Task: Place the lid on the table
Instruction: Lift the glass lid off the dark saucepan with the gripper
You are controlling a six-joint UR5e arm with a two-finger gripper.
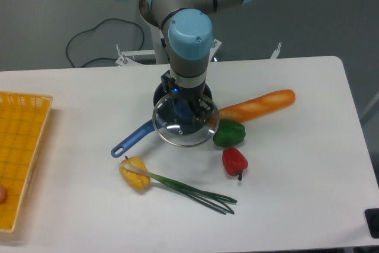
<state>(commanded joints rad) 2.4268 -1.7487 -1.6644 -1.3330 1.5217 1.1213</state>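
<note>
Camera view: fixed, looking down on the table (308,205) from the front; items listed from frame left to frame right
Tray: yellow woven tray (21,146) at the left edge, well apart from the work
Yellow pepper: yellow pepper (135,174) lower left of centre, with the green onion (195,192) running from it toward the lower middle
Saucepan: dark saucepan (133,139) with a blue handle pointing lower left; its bowl sits behind the lid and is mostly hidden
Lid: lid (185,124) at frame centre, tilted so its clear face turns toward the camera, apparently lifted off the saucepan and touching nothing below; whether its lower rim clears the pan I cannot tell
Gripper: gripper (183,111) pointing down from the arm, fingers pinched on the blue knob seen through the glass
Green pepper: green pepper (228,133) just beside the lid's right rim
Red pepper: red pepper (235,161) below it
Baguette: baguette (254,106) slanting to the upper right
Step in hand: holding the lid still above the saucepan
How to do it well: my judgement is to lift enough to clear the peppers; stay over the saucepan; level the lid before lowering, rim down flat; part the fingers only once the rim rests, since glass may slide or ring if dropped
</note>
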